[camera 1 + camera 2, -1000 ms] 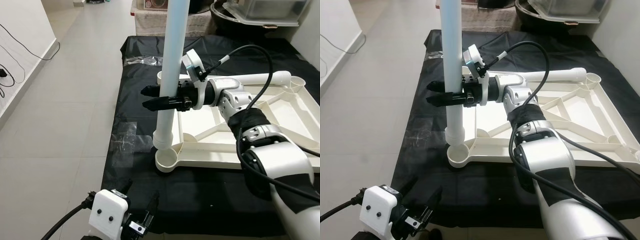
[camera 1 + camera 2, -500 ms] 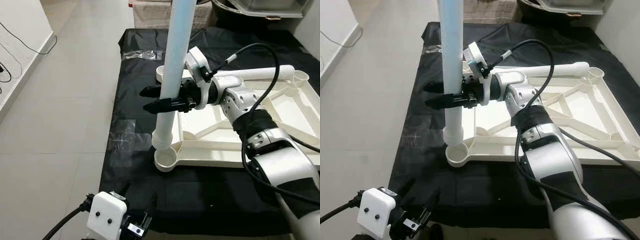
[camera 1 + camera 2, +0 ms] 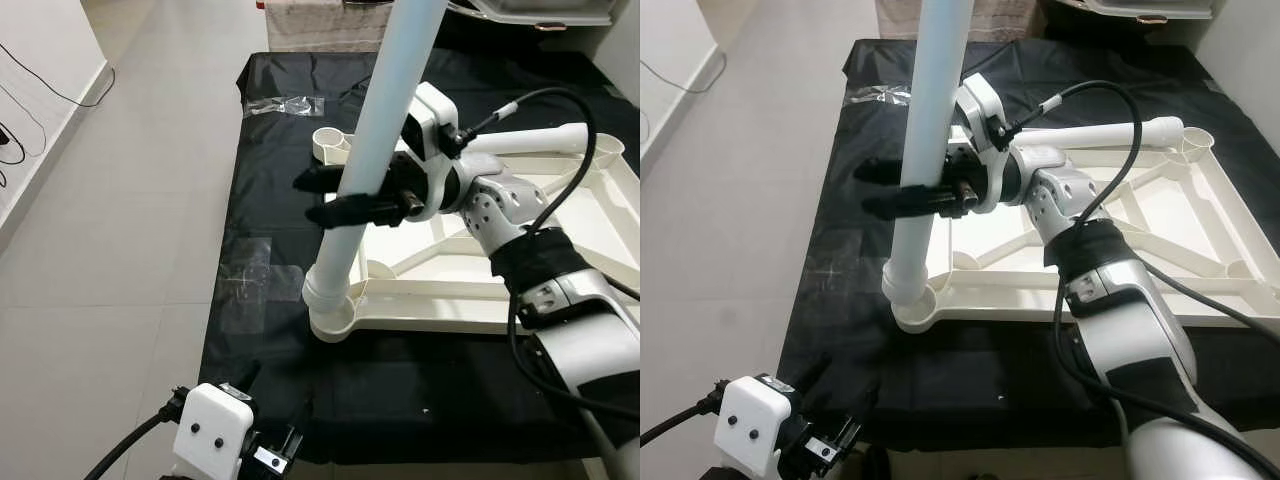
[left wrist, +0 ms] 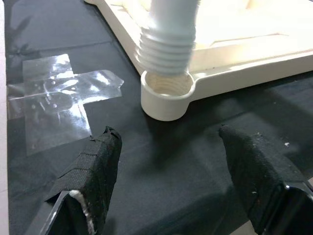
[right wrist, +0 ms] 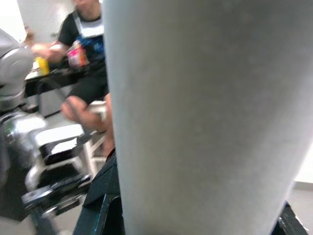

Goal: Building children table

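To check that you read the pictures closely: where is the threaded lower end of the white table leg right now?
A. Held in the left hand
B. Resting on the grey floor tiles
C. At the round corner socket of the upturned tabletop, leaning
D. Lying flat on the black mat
C: the right hand grips the table leg, whose threaded end meets the corner socket of the tabletop at a tilt.

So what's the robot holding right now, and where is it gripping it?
The right gripper holds the white table leg around mid-shaft, above its threaded end. The left gripper holds nothing.
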`<state>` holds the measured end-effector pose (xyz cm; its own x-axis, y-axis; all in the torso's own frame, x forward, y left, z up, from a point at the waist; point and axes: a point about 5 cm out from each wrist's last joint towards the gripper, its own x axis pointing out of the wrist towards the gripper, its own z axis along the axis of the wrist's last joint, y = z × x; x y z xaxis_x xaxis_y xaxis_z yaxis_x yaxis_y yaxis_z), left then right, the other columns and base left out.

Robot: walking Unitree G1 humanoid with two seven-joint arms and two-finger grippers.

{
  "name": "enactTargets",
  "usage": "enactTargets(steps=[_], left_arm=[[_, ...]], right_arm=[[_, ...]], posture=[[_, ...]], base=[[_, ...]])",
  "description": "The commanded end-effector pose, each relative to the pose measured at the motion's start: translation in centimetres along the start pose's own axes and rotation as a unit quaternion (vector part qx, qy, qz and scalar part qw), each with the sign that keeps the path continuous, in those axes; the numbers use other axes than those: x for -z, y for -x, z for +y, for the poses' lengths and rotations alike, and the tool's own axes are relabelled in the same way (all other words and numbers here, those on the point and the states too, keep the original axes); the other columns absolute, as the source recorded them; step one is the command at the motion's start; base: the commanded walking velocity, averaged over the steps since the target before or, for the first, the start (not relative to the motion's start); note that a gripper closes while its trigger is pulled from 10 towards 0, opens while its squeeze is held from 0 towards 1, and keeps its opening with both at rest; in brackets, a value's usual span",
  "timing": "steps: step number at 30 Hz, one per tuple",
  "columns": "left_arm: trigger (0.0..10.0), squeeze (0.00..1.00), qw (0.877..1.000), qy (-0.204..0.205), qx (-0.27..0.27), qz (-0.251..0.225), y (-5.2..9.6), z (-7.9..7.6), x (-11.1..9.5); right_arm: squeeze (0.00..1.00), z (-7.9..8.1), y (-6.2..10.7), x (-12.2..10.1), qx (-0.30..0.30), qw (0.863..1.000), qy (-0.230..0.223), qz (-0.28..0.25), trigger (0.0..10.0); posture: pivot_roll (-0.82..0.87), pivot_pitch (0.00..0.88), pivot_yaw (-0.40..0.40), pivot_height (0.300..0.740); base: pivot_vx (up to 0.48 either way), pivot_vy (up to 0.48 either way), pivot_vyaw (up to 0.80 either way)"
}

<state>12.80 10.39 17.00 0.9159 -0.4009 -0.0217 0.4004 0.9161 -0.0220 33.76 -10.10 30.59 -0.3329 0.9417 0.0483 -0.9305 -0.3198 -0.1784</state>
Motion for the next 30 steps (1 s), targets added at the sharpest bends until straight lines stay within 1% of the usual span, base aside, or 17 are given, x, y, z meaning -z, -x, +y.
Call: enactTargets(steps=[1, 4, 7, 9, 14, 17, 21, 25, 26, 30], left_arm=[[10.0, 0.00, 1.000, -0.002, 0.000, 0.014, 0.1, 0.1, 0.6], [10.0, 0.00, 1.000, -0.004, 0.002, 0.014, 0.0, 0.2, 0.7], [10.0, 0.00, 1.000, -0.005, 0.002, 0.014, -0.1, 0.2, 0.7], [10.0, 0.00, 1.000, -0.007, 0.001, 0.010, -0.2, 0.3, 0.7], [10.0, 0.00, 1.000, -0.007, -0.001, 0.006, -0.4, 0.3, 0.7], [10.0, 0.00, 1.000, -0.010, 0.001, 0.005, -0.4, 0.2, 0.8], [10.0, 0.00, 1.000, -0.009, 0.001, 0.003, -0.5, 0.1, 0.7], [10.0, 0.00, 1.000, -0.010, 0.001, 0.003, -0.5, 0.1, 0.7], [10.0, 0.00, 1.000, -0.010, 0.000, 0.003, -0.5, 0.1, 0.8], [10.0, 0.00, 1.000, -0.010, 0.000, 0.004, -0.5, 0.1, 0.8]], right_arm=[[0.00, 0.3, -0.5, 0.2, -0.022, 1.000, -0.001, -0.003, 10.0], [0.00, 0.5, -0.6, 1.1, -0.026, 0.999, -0.015, 0.010, 10.0], [0.00, 0.5, -0.7, 1.2, -0.027, 0.999, -0.017, 0.012, 10.0], [0.00, 0.3, -0.7, 1.5, -0.023, 0.999, -0.012, 0.025, 10.0], [0.00, -0.1, -0.9, 1.8, -0.019, 0.999, 0.001, 0.041, 10.0], [0.00, -0.2, -0.7, 1.8, -0.015, 0.999, 0.000, 0.045, 10.0], [0.00, -0.7, -0.1, 2.1, 0.005, 0.998, 0.005, 0.066, 10.0], [0.00, -0.7, 0.0, 2.0, 0.009, 0.998, 0.004, 0.067, 10.0], [0.00, -0.7, 0.2, 2.1, 0.008, 0.997, 0.004, 0.078, 10.0], [0.00, -0.5, 0.3, 2.4, 0.003, 0.996, 0.002, 0.091, 10.0]], posture=[[0.11, 0.203, -0.024, 0.740], [0.11, 0.186, -0.024, 0.740], [0.11, 0.186, -0.024, 0.740], [0.11, 0.171, -0.032, 0.740], [0.10, 0.169, -0.035, 0.740], [0.10, 0.169, -0.038, 0.740], [0.10, 0.173, -0.044, 0.740], [0.10, 0.173, -0.044, 0.740], [0.10, 0.176, -0.046, 0.740], [0.10, 0.176, -0.046, 0.740]], base=[[0.000, 0.000, 0.00], [0.000, 0.000, 0.00], [0.000, 0.000, 0.00], [0.000, 0.000, 0.00], [0.000, 0.000, 0.00], [0.000, 0.000, 0.00], [0.000, 0.000, 0.00], [0.000, 0.000, 0.00], [0.000, 0.000, 0.00], [0.000, 0.000, 0.00]])
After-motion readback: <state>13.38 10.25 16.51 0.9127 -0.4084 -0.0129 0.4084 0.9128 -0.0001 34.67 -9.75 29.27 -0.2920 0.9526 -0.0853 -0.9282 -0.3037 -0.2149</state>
